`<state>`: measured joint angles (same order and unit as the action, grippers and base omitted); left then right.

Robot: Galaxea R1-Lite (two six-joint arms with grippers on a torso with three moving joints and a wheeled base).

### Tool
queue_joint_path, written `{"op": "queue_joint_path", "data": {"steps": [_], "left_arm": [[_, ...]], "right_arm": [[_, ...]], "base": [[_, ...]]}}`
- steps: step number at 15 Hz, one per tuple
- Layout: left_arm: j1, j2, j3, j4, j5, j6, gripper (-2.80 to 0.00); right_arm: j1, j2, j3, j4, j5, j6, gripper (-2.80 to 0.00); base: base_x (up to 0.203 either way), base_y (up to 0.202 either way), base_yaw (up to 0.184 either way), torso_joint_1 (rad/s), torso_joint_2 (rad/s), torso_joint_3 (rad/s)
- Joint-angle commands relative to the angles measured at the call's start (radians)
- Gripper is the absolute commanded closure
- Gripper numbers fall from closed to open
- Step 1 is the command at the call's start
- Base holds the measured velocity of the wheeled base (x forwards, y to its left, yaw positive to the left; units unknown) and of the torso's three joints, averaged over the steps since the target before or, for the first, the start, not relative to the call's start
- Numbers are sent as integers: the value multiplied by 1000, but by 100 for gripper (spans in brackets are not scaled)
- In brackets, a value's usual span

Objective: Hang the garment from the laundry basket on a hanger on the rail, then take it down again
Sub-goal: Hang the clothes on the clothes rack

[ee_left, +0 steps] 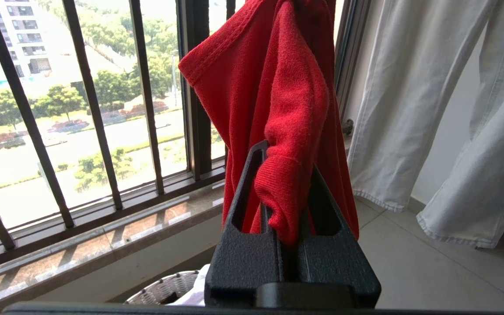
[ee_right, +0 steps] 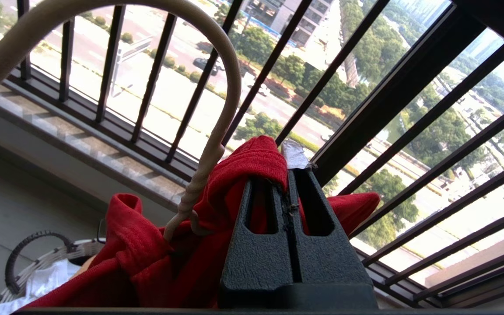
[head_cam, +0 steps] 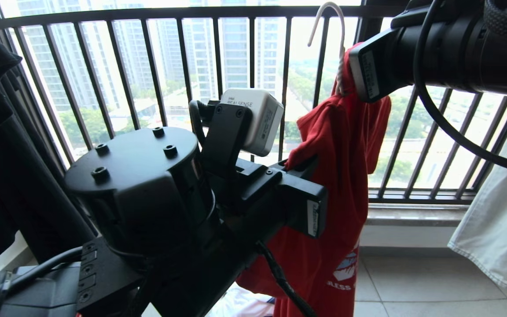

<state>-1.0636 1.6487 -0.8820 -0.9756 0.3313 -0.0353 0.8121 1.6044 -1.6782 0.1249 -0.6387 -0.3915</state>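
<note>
Garment (head_cam: pixel 337 145): red T-shirt, partly visible white and blue print near the lower hem. It hung bunched from the hanger (head_cam: pixel 340 53) in front of the railing (head_cam: pixel 218 66), draping down toward the floor (head_cam: pixel 416 281).

Hanger: off-white wire, twisted neck and curved hook rising free above the shirt's collar; the hook rested on nothing in view.

Right gripper (ee_right: pixel 288 173): high at the right in the head view, fingers pressed together on the collar fabric, just beside the hanger's neck.

Left gripper (ee_left: pixel 283 188): lower and left of the right one, jaws pinched tight on a thick fold of the shirt's edge.

Basket (ee_right: pixel 44 262): white woven rim, black loop handle, on the floor below the shirt by the window wall; white cloth (ee_right: pixel 46 278) lay in it.

Black garment (head_cam: pixel 2 145): hung at far left.

White garment (head_cam: pixel 500 207): pale cloth, hung at far right, hem clear of the floor.
</note>
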Motion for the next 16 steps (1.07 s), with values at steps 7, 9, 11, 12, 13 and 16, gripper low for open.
{"op": "queue_joint_path", "data": {"steps": [7,9,11,12,13,16], "left_arm": [[-22,-20,29,-58,2,35,0],[-22,-15,29,-58,2,35,0],[-22,-13,28,-58,2,35,0],[-22,-13,28,-58,2,34,0],[-22,-12,28,-58,3,34,0],[-22,-17,26,-58,3,35,0]], "right_arm": [[-11,24,-29,0,-2,-4,-280],[-11,20,-29,-1,-2,-4,-280],[-10,15,-26,1,-2,-4,-280],[-10,10,-22,1,-2,-4,-280],[-10,2,-17,4,-2,-4,-280],[-11,-20,11,13,-1,-4,-280]], "base": [[0,0,0,0,0,0],[0,0,0,0,0,0],[0,0,0,0,0,0],[0,0,0,0,0,0],[0,0,0,0,0,0],[0,0,0,0,0,0]]}}
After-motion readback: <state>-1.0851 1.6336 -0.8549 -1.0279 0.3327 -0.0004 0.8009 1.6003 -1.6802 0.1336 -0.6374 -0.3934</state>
